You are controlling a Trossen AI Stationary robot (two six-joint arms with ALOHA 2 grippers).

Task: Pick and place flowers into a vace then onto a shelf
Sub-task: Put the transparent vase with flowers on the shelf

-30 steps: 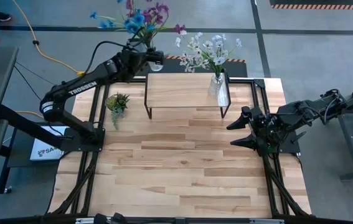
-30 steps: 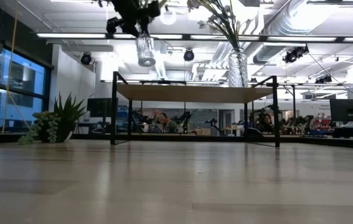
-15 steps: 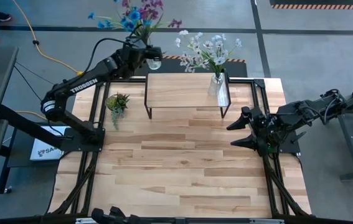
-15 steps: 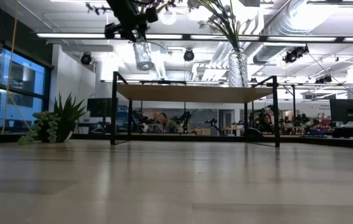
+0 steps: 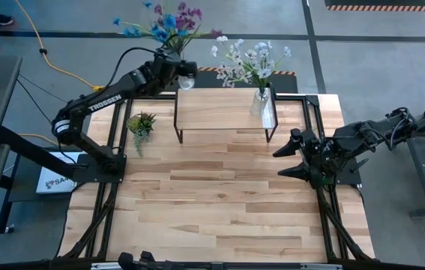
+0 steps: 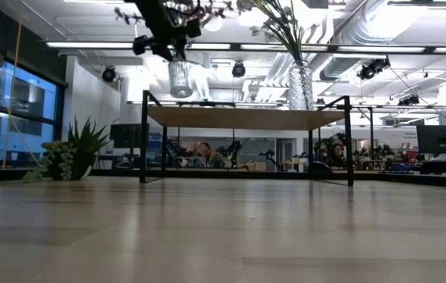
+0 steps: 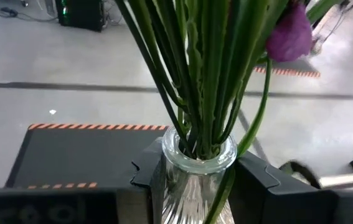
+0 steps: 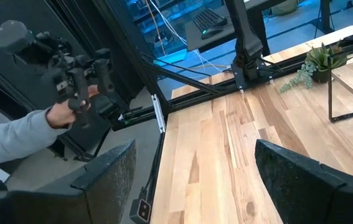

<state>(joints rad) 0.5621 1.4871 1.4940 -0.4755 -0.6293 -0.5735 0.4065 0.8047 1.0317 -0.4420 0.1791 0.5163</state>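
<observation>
While the light wood-plank worktop (image 5: 219,202) lies mostly bare, the shelf (image 5: 223,111) stands near its 12 o'clock edge, and a small green potted plant (image 5: 140,124) sits just beside the shelf at about 10 o'clock. The room beyond is an open hall with ceiling ducts and strip lights, grey floor around the worktop, and a yellow cable (image 5: 51,56) trailing at 11 o'clock. In the right wrist view a person's hand (image 8: 70,112) grips a dark control handle off the worktop's edge.

The left arm reaches up from 9 o'clock toward 12, its left gripper (image 7: 195,180) pinching a ribbed glass vase (image 6: 179,77) by the neck and holding it in the air, above and just off the shelf's left end. That vase carries the flowers (image 5: 166,21), blue and purple blossoms on green stems.

The right arm waits at 3 o'clock, the right gripper (image 5: 290,159) high over the worktop with fingers spread wide and nothing between them.

A second glass vase (image 5: 261,100) stands upright on the shelf's right end, holding white flowers (image 5: 248,58).
</observation>
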